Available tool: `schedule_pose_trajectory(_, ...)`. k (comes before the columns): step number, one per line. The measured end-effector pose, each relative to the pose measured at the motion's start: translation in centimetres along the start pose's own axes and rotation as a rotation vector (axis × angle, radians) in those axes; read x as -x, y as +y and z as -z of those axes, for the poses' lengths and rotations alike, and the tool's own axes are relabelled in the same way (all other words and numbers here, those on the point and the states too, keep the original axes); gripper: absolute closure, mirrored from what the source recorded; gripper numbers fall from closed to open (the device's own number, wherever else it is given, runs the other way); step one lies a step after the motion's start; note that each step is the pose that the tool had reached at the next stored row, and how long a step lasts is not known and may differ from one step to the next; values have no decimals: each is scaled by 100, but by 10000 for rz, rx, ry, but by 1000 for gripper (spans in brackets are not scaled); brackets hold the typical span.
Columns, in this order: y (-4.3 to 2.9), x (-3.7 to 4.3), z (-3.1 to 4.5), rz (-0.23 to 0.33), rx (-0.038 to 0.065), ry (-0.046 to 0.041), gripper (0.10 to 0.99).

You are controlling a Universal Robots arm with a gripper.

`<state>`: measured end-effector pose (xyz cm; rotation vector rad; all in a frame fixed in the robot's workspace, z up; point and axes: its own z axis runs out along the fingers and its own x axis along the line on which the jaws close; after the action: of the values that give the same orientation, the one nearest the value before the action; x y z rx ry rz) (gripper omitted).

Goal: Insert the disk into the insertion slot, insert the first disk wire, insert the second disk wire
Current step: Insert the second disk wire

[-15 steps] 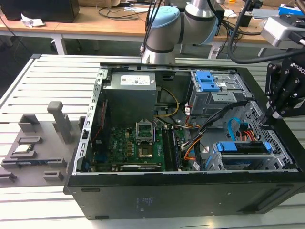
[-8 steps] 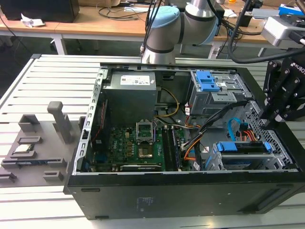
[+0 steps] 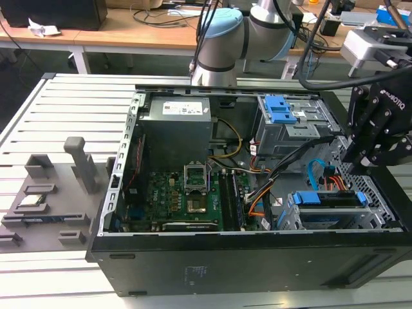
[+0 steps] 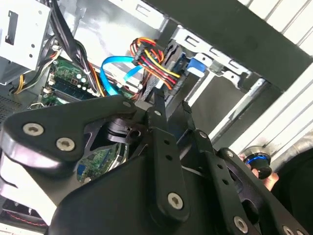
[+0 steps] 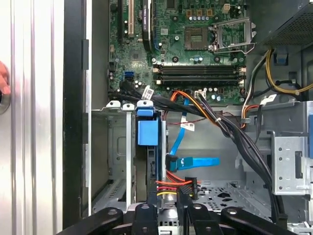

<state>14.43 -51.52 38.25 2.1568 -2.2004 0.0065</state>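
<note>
The disk [image 3: 327, 199] sits in its blue carrier inside the insertion slot [image 3: 309, 220], a silver perforated cage at the case's lower corner on the exterior view's right. In the first wrist view the disk [image 5: 152, 169] stands edge-on, with the carrier's blue tab [image 5: 147, 131] at its end. A blue flat wire [image 5: 195, 162] ends in a plug right against the disk's side. A red, yellow and black wire bundle [image 4: 152, 62] ends in a black plug [image 4: 171, 73] at the disk. My gripper [image 4: 164, 100] hangs just above that plug; in the exterior view the gripper [image 3: 360, 158] is over the case's right edge.
A taller grey bay with blue tabs [image 3: 286, 119] stands behind the cage. The power supply [image 3: 177, 122] and motherboard [image 3: 193, 196] fill the case's left. Black cable bundles [image 5: 234, 137] cross near the cage. Grey fixtures [image 3: 45, 193] sit outside the case. A hand's edge [image 5: 2, 81] shows beside it.
</note>
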Motion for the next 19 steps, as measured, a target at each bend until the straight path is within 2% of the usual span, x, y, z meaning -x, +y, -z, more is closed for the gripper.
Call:
schedule_pose_trajectory(6,112,46,-58,1,0,-1,784)
schedule_pose_trajectory(7,169,47,-77,0,1,1,784)
schedule_pose_trajectory(9,234,47,-98,0,0,14,784)
schedule_pose_trajectory(14,300,47,-127,-1,-1,21,784)
schedule_pose_trajectory(19,305,47,-139,-1,-2,65,784)
